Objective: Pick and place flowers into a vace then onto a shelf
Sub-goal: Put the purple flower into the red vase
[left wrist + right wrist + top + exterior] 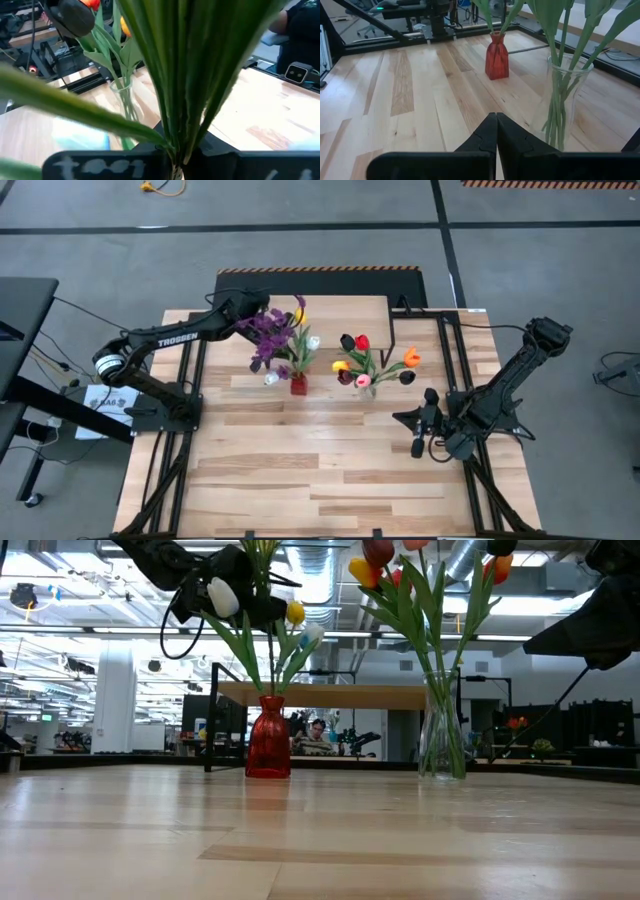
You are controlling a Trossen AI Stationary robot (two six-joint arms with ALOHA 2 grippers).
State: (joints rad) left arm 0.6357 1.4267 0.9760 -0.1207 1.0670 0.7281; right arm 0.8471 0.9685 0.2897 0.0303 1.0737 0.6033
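The purple blossoms (266,330) hang above the red vase (298,385), which stands on the table (300,480) near its middle. The left gripper (258,317) is clamped on the green stems (185,75) of that bunch; in the left wrist view the stems run straight down into the closed fingers. A yellow tulip (299,313) and a white tulip (313,342) rise from the red vase, and another white tulip (271,378) droops beside it.

Just to the right stands the clear vase (441,730), holding red (362,342), yellow (340,366), orange (411,358), pink (363,381) and near-black (347,341) tulips. The two vases are near each other but not touching.

The shelf (330,308) sits at the far edge of the table, behind both vases.

The right gripper (417,448) waits well above the table, right of the clear vase, its fingers (485,137) pressed together on nothing.
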